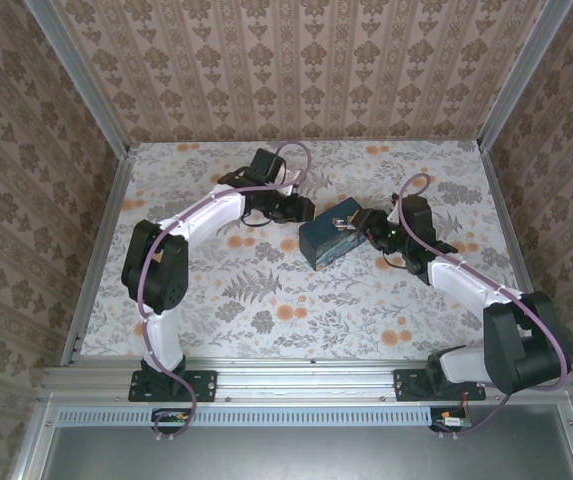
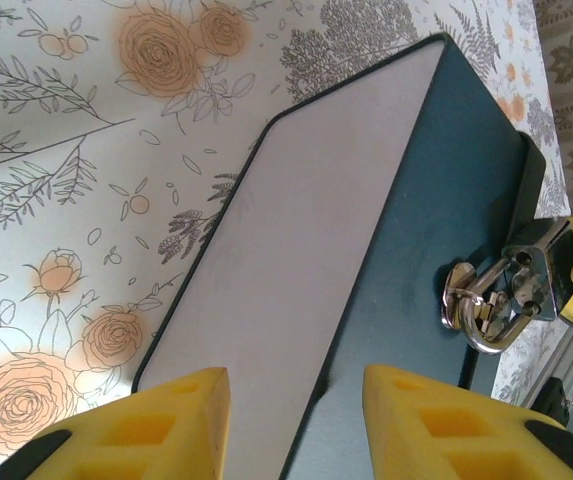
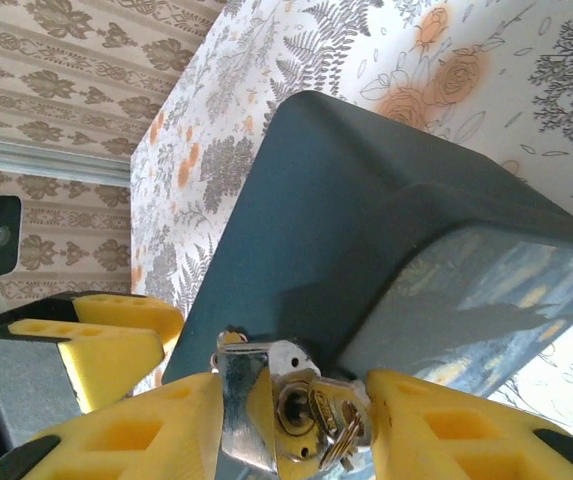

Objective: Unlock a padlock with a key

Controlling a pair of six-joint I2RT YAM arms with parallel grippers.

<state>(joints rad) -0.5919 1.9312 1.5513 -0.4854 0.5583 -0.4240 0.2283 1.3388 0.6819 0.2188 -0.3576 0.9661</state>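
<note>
The small silvery padlock (image 3: 251, 395) hangs on the hasp of a dark blue box (image 3: 326, 220), with its keyhole facing me. A key (image 3: 341, 420) on a ring lies against the lock's right side, beside the keyhole. My right gripper (image 3: 296, 390) is part open around the two, not yet closed on them. In the left wrist view the padlock (image 2: 491, 305) shows at the box's (image 2: 436, 200) far side. My left gripper (image 2: 296, 385) is open, its pads level with the box's near end and apart from it.
The box (image 1: 331, 240) rests mid-table on the floral cloth (image 1: 266, 290), between the left gripper (image 1: 304, 212) and the right gripper (image 1: 361, 225). Patterned walls with metal rails (image 1: 106, 230) close in the table on three sides.
</note>
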